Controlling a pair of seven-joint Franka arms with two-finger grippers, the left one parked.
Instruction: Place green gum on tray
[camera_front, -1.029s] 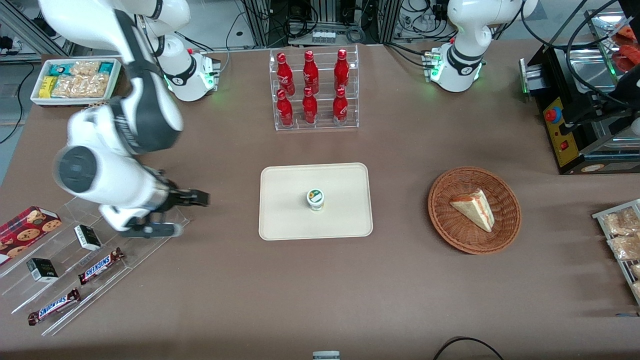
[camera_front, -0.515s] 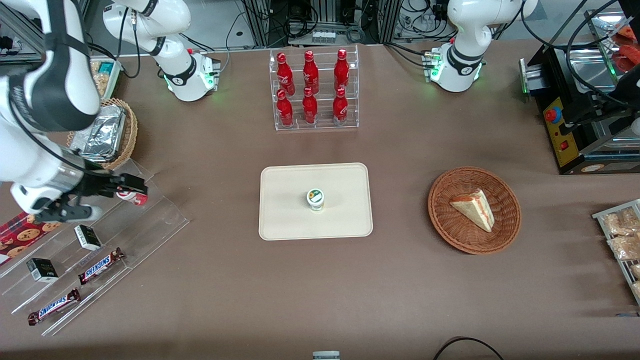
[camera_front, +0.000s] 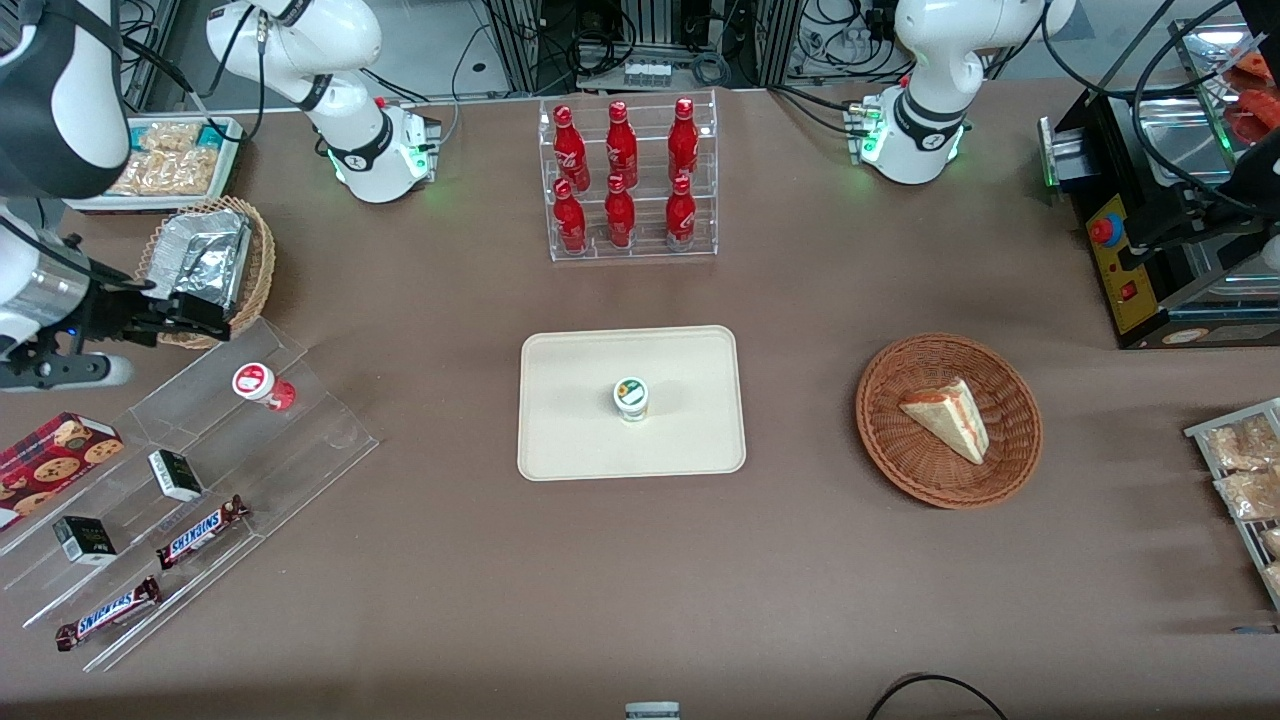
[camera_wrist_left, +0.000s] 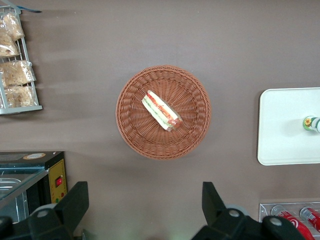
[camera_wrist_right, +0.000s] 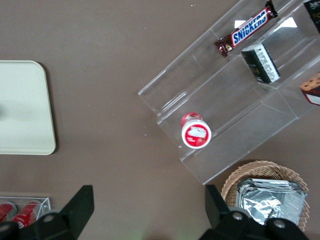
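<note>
**Green gum upright on the tray, arm raised at the worktop's edge**

We saw the green gum standing upright near the middle of the tray. Our gripper hung above the worktop's edge at the working arm's end, fingers spread wide and empty, beside a foil-filled wicker basket and above the red-lidded bottle.

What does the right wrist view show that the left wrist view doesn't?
Only the right wrist view: the red gum on the clear rack, a Snickers bar, and a foil pack in a basket. Only the left wrist view: the green gum upright on the tray, and the sandwich basket. Both: the tray and red bottles. The gripper, jaws open, hangs above the foil-pack basket.
</note>
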